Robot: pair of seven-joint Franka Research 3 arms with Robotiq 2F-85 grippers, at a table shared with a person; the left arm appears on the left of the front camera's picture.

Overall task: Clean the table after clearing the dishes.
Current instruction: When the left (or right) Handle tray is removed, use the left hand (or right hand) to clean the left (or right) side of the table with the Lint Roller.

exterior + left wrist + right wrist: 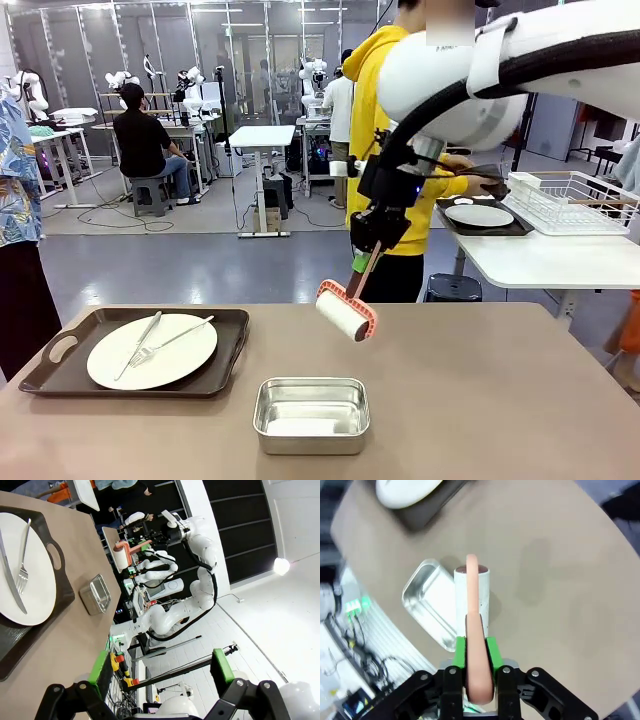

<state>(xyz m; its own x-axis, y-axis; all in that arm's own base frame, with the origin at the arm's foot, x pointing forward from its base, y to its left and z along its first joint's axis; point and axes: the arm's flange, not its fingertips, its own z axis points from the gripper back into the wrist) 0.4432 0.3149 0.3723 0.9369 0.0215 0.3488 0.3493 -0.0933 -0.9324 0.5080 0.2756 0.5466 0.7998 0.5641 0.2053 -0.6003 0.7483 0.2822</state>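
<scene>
Between right fingers (460,651), roller handle (473,611) above table (560,580)

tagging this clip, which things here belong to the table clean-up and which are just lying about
Job: table, tray, plate, fork, knife, lint roller in the right gripper.
Lying about: steel pan, white table, dish rack.

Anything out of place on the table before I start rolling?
Yes: a tray with a plate, fork and knife sits uncleared at the left of the table, while the right end effector holds the roller above it. Nothing spilled or damaged.
</scene>
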